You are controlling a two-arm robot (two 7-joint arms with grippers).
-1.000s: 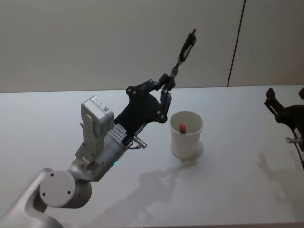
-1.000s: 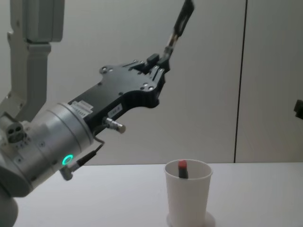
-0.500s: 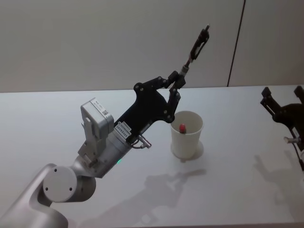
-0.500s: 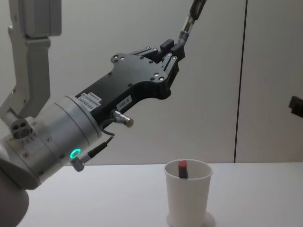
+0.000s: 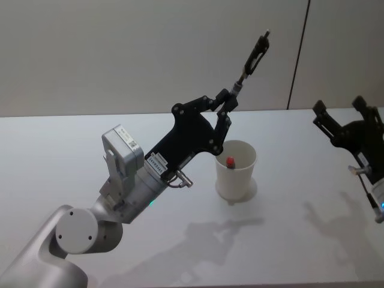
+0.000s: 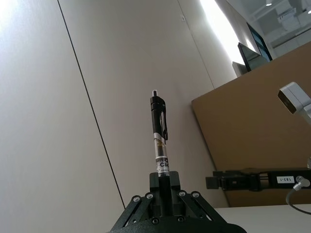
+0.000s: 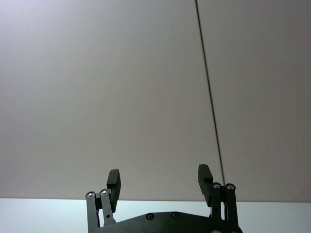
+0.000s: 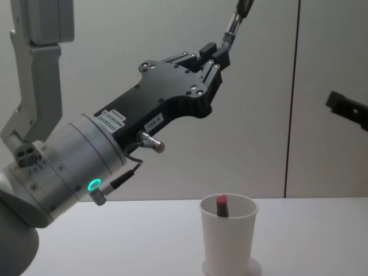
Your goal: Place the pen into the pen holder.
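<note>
The left tool, in the middle of the head view, is clenched on the lower end of the pen, which slants toward the upper right of the frame, above the white cup. The white cup stands on the bench just right of centre, with a red-tipped object inside. The right tool, at the right edge, is released and holds nothing

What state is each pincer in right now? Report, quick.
Left pincer: shut on the pen, which it holds pointing up.
Right pincer: open, holding nothing.
</note>
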